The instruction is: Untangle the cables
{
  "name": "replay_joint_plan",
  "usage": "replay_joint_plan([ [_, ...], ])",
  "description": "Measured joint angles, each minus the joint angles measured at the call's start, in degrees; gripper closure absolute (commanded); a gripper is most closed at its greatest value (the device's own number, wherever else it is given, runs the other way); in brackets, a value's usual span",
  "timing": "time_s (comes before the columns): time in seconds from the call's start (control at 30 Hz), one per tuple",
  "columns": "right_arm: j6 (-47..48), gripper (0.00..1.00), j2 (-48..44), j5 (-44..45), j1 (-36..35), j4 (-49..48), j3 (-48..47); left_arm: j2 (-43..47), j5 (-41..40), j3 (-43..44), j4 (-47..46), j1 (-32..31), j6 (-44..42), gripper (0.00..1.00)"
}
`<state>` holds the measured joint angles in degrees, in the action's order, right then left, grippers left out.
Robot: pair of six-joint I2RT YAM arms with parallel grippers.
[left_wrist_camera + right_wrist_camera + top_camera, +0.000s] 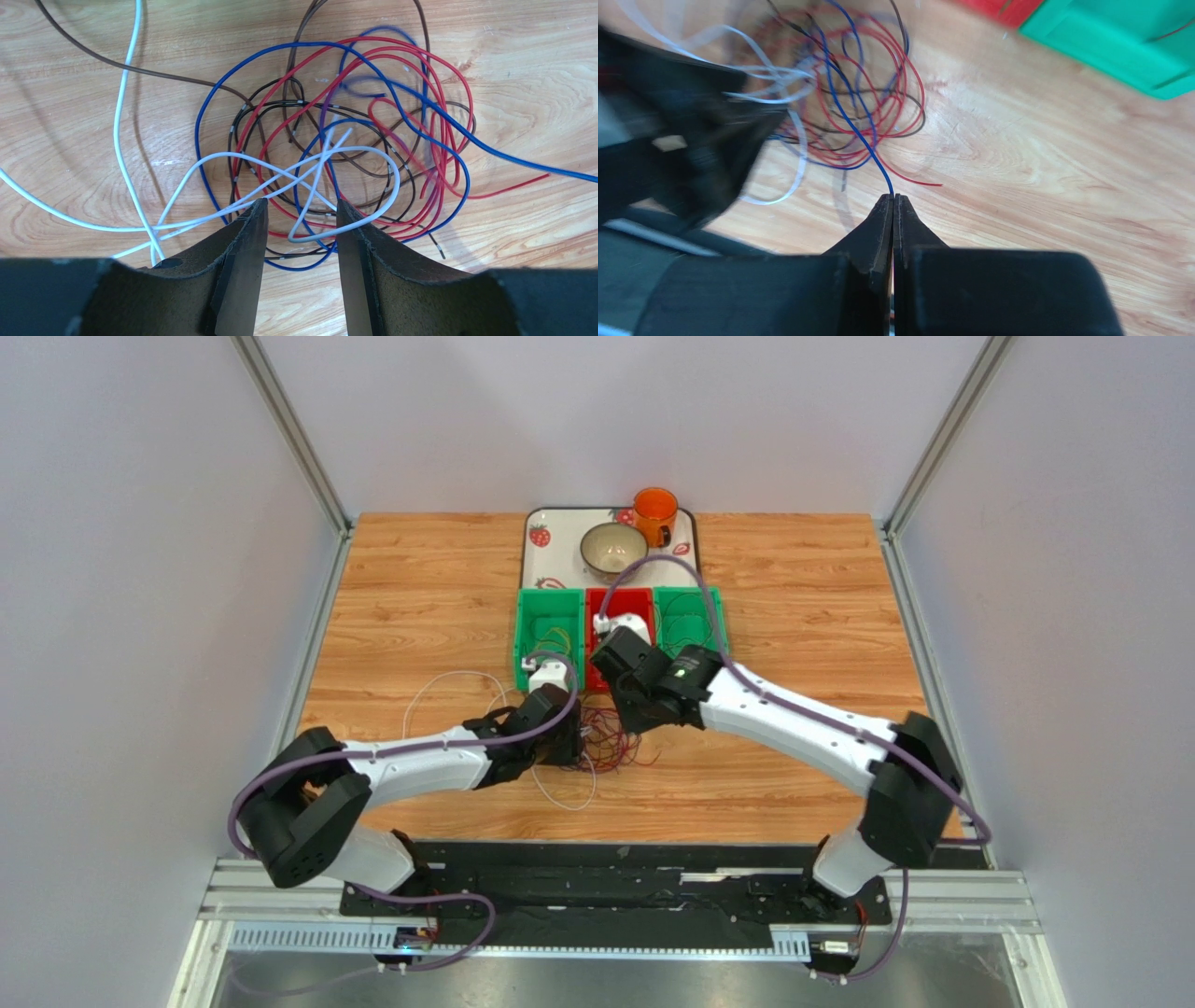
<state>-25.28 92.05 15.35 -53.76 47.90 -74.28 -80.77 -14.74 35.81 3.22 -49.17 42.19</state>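
R tool [893, 199] clenched on thin blue wire [866, 150] tip. L tool [300, 220] jaws apart, empty, over loose multicolour wire tangle [335, 143]. Draw blue out slow, rightward; L shd pin tangle.

Wooden table [421, 616] bears tangled cables [610, 735], bins [530, 609], tray [561, 518].

The cables [601, 737] lie on the table [800, 623] before the bins [687, 620].

Lab robot cell: plain grey panel walls [140, 546], aluminium frame rails [631, 907], wooden tabletop [421, 602].
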Motion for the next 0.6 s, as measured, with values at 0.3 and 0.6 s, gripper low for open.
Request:
replay_joint_plan([
  [0.3, -0.1, 1.00, -18.3, 2.8, -0.4, 2.9, -8.4, -4.6, -3.4, 5.4, 4.0, -2.6, 0.0, 0.51],
  [0.6, 2.3, 0.59, -28.1, 6.2, -0.3, 2.5, -11.0, -7.8, -5.9, 8.4, 7.3, -3.7, 0.3, 0.49],
])
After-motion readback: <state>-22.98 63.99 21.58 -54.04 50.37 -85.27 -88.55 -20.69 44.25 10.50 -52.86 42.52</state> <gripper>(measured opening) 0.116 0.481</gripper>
